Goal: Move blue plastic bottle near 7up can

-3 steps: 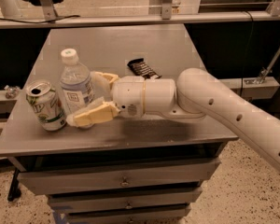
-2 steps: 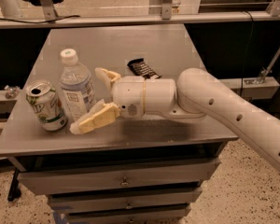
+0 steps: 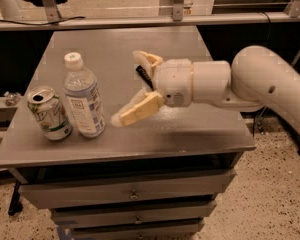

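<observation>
The blue plastic bottle (image 3: 82, 96) stands upright on the grey table (image 3: 190, 129) near its front left, with a white cap and a white-and-blue label. The 7up can (image 3: 49, 113) stands right beside it on the left, almost touching. My gripper (image 3: 126, 87) is open and empty, a short way to the right of the bottle and apart from it. One cream finger (image 3: 136, 109) points toward the bottle; the other (image 3: 146, 60) is farther back.
A flat black snack bar (image 3: 143, 75) lies behind the gripper, mostly hidden by it. The white arm (image 3: 260, 84) reaches in from the right. Drawers (image 3: 132, 194) sit under the tabletop. A metal rail (image 3: 140, 20) runs behind the table.
The gripper, still wide open, drew back from the bottle to the right. The bottle stays upright beside the can.
</observation>
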You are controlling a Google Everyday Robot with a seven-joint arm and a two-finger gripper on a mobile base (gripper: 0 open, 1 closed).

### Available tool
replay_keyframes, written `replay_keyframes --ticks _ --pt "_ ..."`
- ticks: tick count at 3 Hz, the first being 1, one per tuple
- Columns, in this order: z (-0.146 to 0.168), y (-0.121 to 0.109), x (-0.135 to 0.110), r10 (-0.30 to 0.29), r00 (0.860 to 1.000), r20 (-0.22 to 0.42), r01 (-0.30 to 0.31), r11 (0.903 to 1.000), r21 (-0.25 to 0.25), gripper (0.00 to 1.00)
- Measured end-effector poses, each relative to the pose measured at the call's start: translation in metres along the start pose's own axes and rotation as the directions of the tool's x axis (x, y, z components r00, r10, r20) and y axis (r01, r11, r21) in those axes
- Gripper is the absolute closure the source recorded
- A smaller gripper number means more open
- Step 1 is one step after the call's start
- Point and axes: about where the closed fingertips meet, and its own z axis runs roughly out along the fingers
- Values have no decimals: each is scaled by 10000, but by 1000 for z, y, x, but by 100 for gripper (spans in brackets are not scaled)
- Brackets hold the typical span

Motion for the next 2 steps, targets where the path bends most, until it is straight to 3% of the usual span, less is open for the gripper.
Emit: replay_keyframes --ticks 1,2 --pt "-60 -26 -26 -928 9946 -462 963 9921 807 0" --pt "-60 -28 -32 -985 9944 -373 1013 9915 822 0"
